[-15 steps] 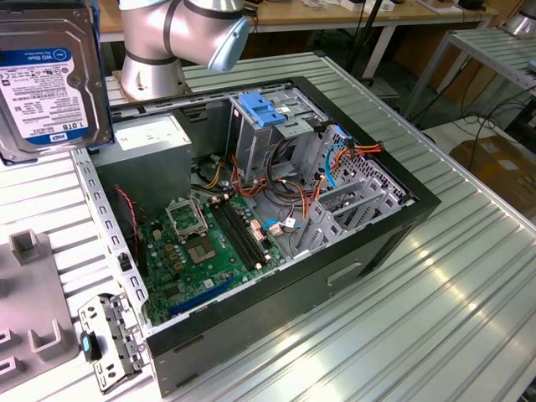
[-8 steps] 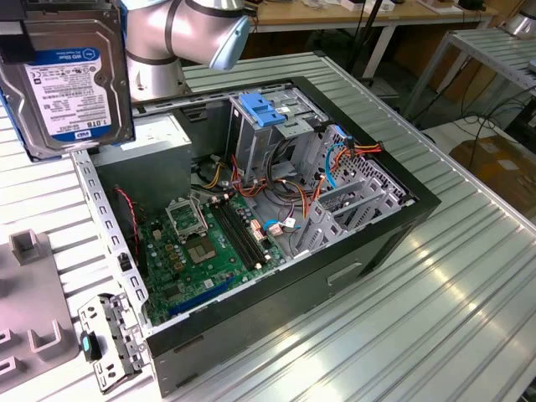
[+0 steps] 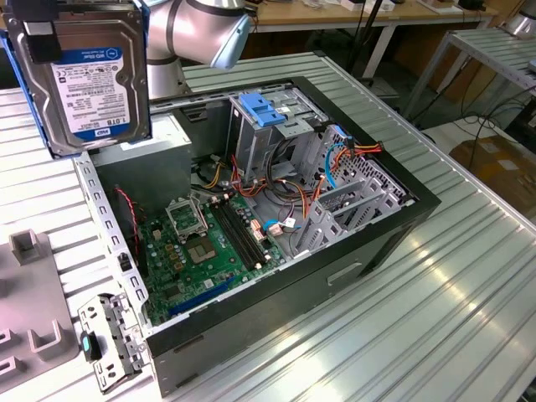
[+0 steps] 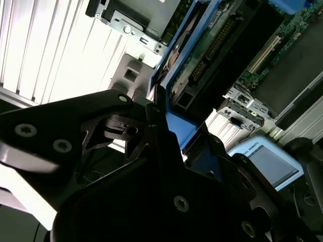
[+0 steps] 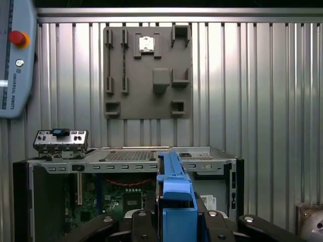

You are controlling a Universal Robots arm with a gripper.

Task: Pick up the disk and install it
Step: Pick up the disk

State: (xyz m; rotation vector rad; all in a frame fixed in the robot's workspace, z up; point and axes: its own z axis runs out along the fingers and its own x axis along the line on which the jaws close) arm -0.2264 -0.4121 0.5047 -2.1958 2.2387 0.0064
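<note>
The exterior view looks obliquely down on the open case; both wrist views sit close behind the claw, sharing that case beyond it.

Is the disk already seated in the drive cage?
No. In the exterior view the disk hangs in the air outside the open computer case, apart from the grey drive cage.

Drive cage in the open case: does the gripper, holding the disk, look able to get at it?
Probably yes: the case lies open, nothing hangs over the drive cage, and the gripper holds the disk raised clear of it. Cables sit beside the cage.
</note>
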